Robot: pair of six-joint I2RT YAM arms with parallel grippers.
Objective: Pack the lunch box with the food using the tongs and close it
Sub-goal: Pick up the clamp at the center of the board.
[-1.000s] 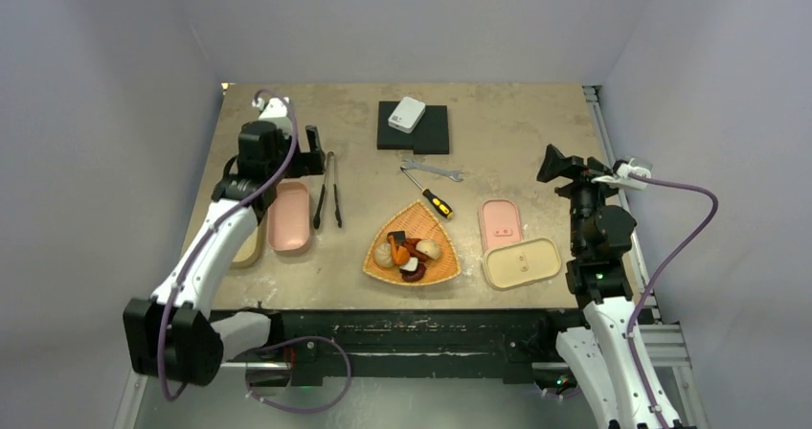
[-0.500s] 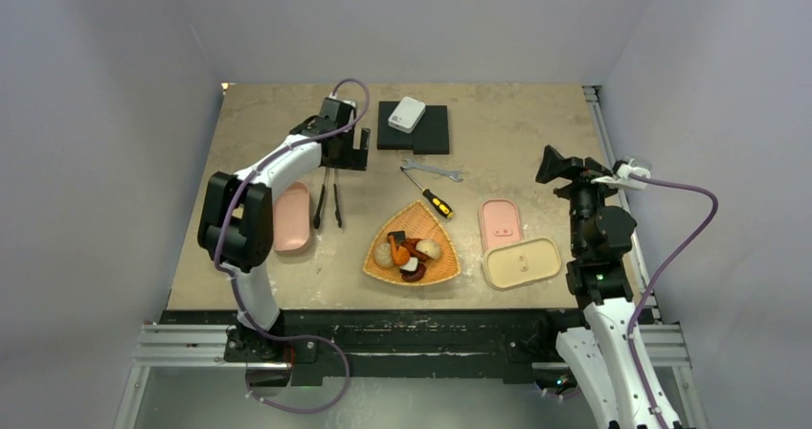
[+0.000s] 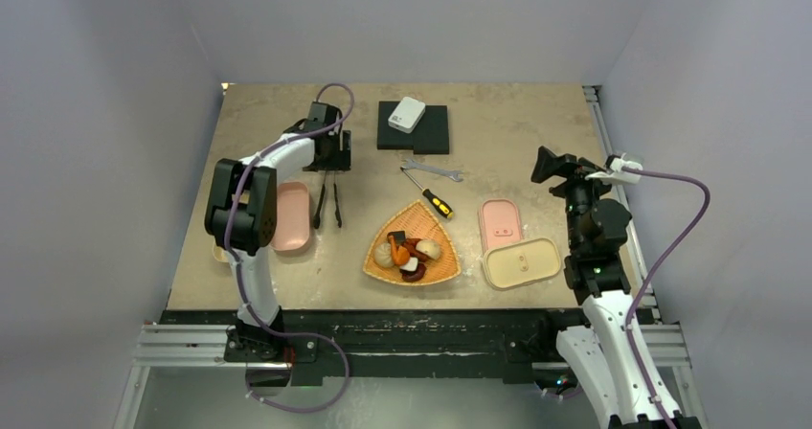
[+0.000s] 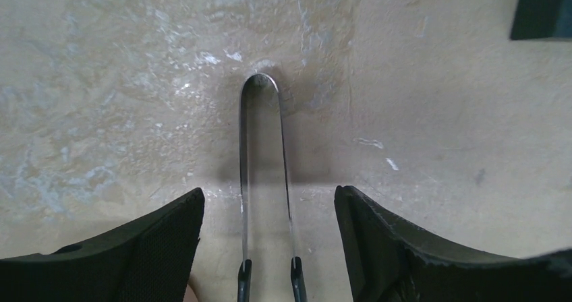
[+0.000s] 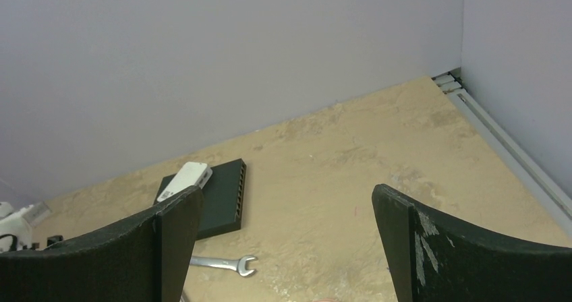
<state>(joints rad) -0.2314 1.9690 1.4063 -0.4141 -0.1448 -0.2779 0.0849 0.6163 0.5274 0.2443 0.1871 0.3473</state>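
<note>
Nearest, the food point(image 3: 410, 252) sits untouched in its basket point(image 3: 414, 220) — nothing packed yet. Left of it the tongs point(image 4: 243, 180) lie spread on the table point(image 3: 498, 132), the pink lunch box point(image 3: 290, 216) just beside them. The left gripper point(image 3: 328, 153) has swung across from that box and now straddles their far, joined end, jaws wide but narrowing — a pickup looks close. Bare table lies beyond; the right gripper point(image 5: 287, 201) waits aloft, gaping.

no legible text, labels or numbers
</note>
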